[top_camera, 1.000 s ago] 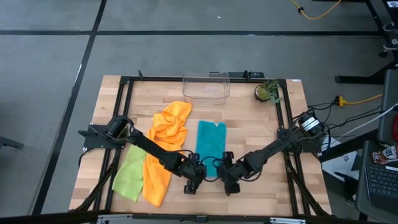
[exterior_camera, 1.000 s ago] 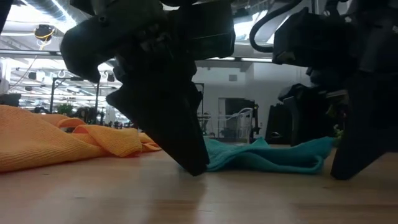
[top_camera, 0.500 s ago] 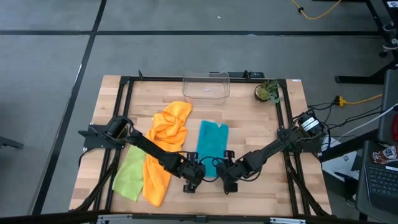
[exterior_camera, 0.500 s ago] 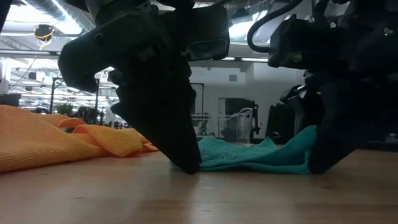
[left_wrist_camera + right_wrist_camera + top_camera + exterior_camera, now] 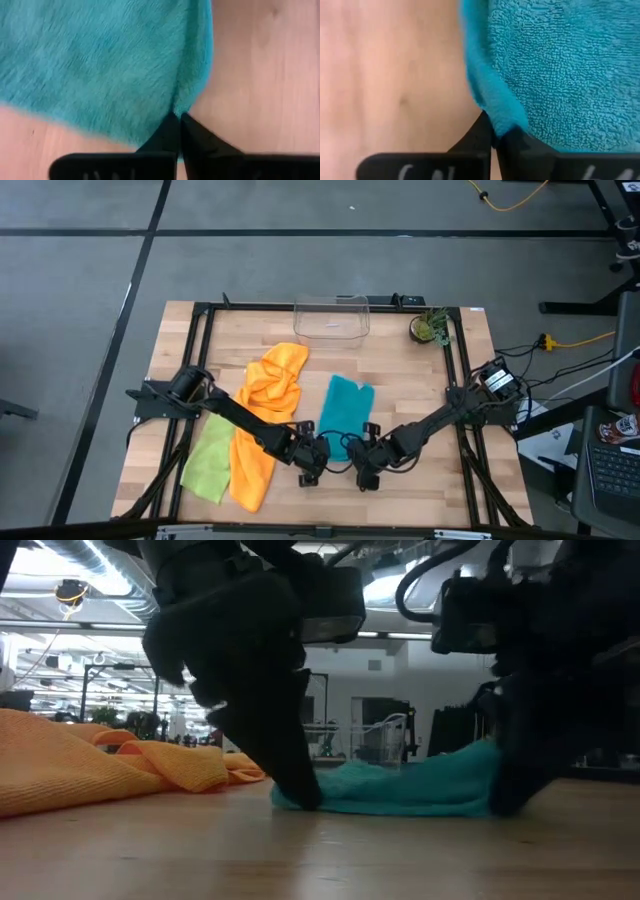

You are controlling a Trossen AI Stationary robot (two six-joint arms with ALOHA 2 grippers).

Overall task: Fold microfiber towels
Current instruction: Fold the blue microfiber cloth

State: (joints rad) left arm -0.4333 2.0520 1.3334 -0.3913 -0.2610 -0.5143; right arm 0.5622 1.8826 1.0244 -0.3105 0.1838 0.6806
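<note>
The wooden table [image 5: 400, 370] carries teal [image 5: 345, 408], orange [image 5: 268, 395] and green towels [image 5: 208, 460], seemingly a clear bin [image 5: 331, 318].

Bin and plant at the tabletop's far edge

A clear plastic bin [image 5: 331, 317] sits on the wooden tabletop [image 5: 400, 385] at the far edge's middle; a small potted plant [image 5: 430, 328] stands near the bin, toward the right corner.

Both wrist views cut off the teal towel [image 5: 100, 65] at their edges and blur its nap, the low view hides its near corners behind the left gripper [image 5: 300, 795] and right gripper [image 5: 505, 802], and an orange towel [image 5: 60, 765] runs off-frame.
</note>
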